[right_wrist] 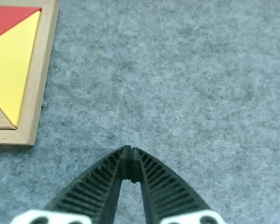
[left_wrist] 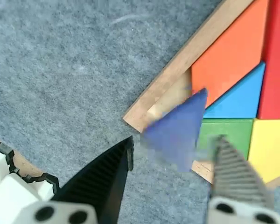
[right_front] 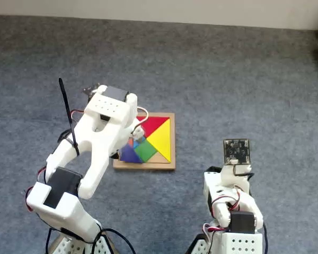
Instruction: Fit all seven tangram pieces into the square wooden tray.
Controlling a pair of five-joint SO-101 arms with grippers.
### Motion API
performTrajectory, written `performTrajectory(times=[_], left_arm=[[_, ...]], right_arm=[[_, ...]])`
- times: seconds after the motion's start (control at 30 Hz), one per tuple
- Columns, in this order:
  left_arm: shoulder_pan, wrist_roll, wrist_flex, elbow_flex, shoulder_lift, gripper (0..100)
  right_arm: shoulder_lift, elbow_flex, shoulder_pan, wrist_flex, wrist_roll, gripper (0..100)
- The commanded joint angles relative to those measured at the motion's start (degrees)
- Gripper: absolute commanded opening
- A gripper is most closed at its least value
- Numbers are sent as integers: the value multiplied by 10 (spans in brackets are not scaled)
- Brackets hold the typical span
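The square wooden tray [right_front: 173, 144] lies mid-table with red [right_front: 155, 125], yellow [right_front: 162, 141] and green [right_front: 146, 151] pieces in it. My left gripper [left_wrist: 173, 140] hangs open over the tray's corner [left_wrist: 139, 117]. Between its fingers is a blurred dark blue triangle [left_wrist: 177, 130], overlapping the tray rim and an uncovered patch of tray floor [left_wrist: 172, 95]. It is clear of the black finger [left_wrist: 109, 175]. Orange [left_wrist: 226, 51], light blue [left_wrist: 240, 98] and green [left_wrist: 224, 133] pieces lie beside it. My right gripper [right_wrist: 129, 161] is shut and empty over the carpet, off the tray's side.
Grey carpet [right_front: 228, 74] covers the whole table around the tray. The right arm [right_front: 231, 197] sits folded at the near right, away from the tray. A black cable [right_front: 68, 114] sticks up beside the left arm.
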Motion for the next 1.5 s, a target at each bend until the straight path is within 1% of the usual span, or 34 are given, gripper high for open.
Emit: performTrajectory(times=[0.0, 0.13, 0.27, 0.6, 0.73, 0.8, 0.87, 0.97, 1.07, 1.17, 1.27, 1.33, 1.47], left_arm=[[8, 7, 0, -1, -27, 367], [9, 7, 0, -2, -31, 341], [8, 7, 0, -5, -32, 290], [8, 4, 1, -31, -33, 71], [13, 3, 22, -46, -33, 2], [12, -10, 33, -52, -33, 8], [12, -30, 34, -52, -33, 5], [12, -36, 33, -51, -33, 5], [13, -59, 33, -51, -36, 5], [13, -73, 33, -32, -68, 5], [13, -88, 30, 11, -128, 5], [11, -103, -4, 55, -175, 5], [7, -138, -98, 169, -276, 5]], right_arm=[[-5, 85, 7, -1, 1, 9], [-5, 85, 7, -1, 1, 9], [-5, 85, 7, -1, 1, 9], [-5, 85, 7, -1, 1, 9], [-5, 85, 7, -1, 1, 9], [-5, 85, 7, -1, 1, 9], [-5, 85, 7, -1, 1, 9], [-5, 85, 7, -1, 1, 9], [-5, 85, 7, -1, 1, 9], [-5, 85, 7, -1, 1, 9], [-5, 85, 7, -1, 1, 9], [-5, 85, 7, -1, 1, 9], [-5, 85, 7, -1, 1, 9]])
